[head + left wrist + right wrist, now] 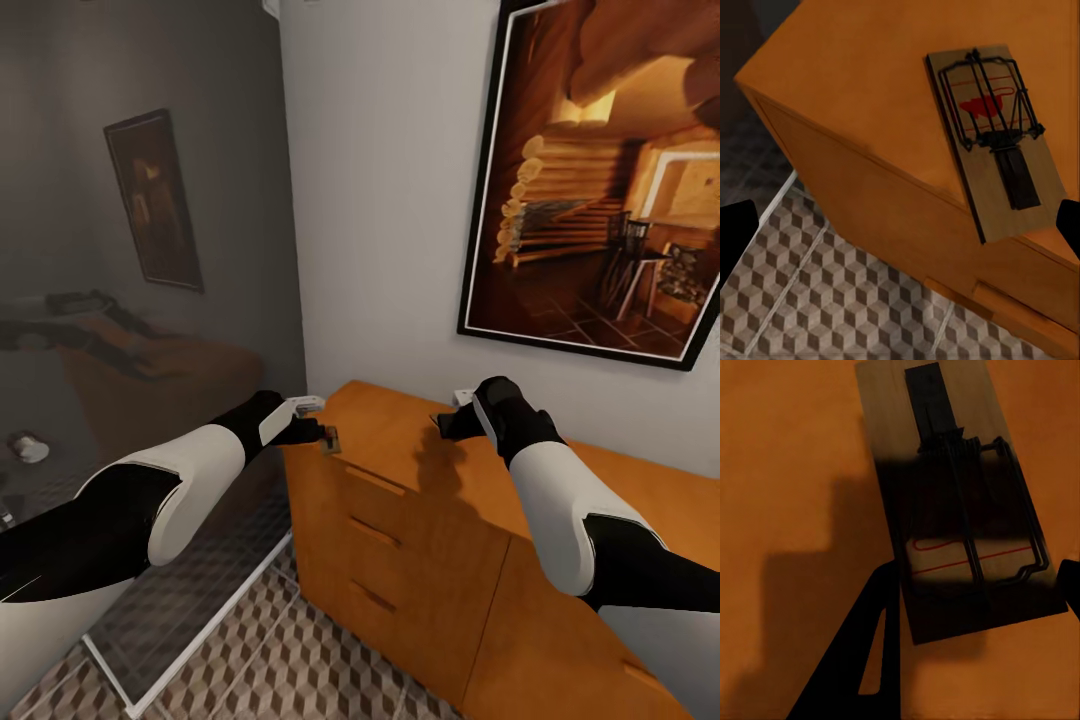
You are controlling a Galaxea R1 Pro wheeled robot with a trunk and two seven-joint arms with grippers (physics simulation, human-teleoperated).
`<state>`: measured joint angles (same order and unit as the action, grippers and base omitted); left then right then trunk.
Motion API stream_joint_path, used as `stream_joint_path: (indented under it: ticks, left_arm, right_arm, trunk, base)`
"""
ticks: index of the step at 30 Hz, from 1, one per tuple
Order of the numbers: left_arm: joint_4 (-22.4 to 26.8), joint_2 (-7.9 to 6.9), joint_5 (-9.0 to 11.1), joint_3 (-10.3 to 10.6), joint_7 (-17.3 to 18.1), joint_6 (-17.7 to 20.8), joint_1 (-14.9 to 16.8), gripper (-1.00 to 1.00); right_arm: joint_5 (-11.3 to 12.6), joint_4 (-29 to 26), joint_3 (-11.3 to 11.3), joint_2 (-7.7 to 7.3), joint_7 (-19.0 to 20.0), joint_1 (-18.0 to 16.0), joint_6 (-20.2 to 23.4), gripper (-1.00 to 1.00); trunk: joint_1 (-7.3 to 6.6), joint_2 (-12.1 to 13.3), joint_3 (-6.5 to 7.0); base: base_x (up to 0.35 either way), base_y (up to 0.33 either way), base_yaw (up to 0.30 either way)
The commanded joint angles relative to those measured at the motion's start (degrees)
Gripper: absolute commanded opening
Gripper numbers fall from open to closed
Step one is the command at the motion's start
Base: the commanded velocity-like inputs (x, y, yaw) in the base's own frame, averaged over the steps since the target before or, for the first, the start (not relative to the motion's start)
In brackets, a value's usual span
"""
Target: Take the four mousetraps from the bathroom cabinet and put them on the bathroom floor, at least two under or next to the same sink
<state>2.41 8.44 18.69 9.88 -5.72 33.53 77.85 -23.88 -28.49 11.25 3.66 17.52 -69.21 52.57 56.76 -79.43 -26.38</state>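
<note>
The cabinet [420,470] is an orange-brown chest with drawers against the white wall. A mousetrap [994,139], a small wooden slab with a black wire bar and red print, shows over the cabinet's front top edge. My left gripper [322,434] is at the cabinet's left corner, fingers [1069,223] wide apart, one tip by the trap's corner. Another mousetrap [960,510] sits between the fingers [879,649] of my right gripper [447,421], which is shut on it above the cabinet top. The bathroom floor [280,660] is cube-patterned tile below.
A large framed picture [600,180] hangs on the wall above the cabinet. A tall mirror panel [140,300] leans at the left, reflecting the room and my arms. Patterned tile lies open in front of the cabinet drawers [817,292].
</note>
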Motion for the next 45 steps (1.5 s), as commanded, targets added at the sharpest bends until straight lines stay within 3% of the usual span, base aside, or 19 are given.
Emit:
stream_joint_path:
  ticks: [1,45]
  left_arm:
    - [0.12,-0.01,0.61,0.38,-0.34,0.28,0.02,1.0]
    - [3.01,0.61,0.56,0.05,-0.47,1.69,0.02,1.0]
  right_arm:
    - [-0.54,-0.06,0.44,0.09,0.32,-0.05,0.17,-1.0]
    - [-0.6,0.02,0.44,-0.14,0.33,-0.05,0.21,-1.0]
  trunk:
    - [-0.01,-0.04,-0.07]
    - [-0.01,-0.04,-0.07]
  base:
    - [-0.07,0.0,0.0]
    - [-0.004,0.0,0.0]
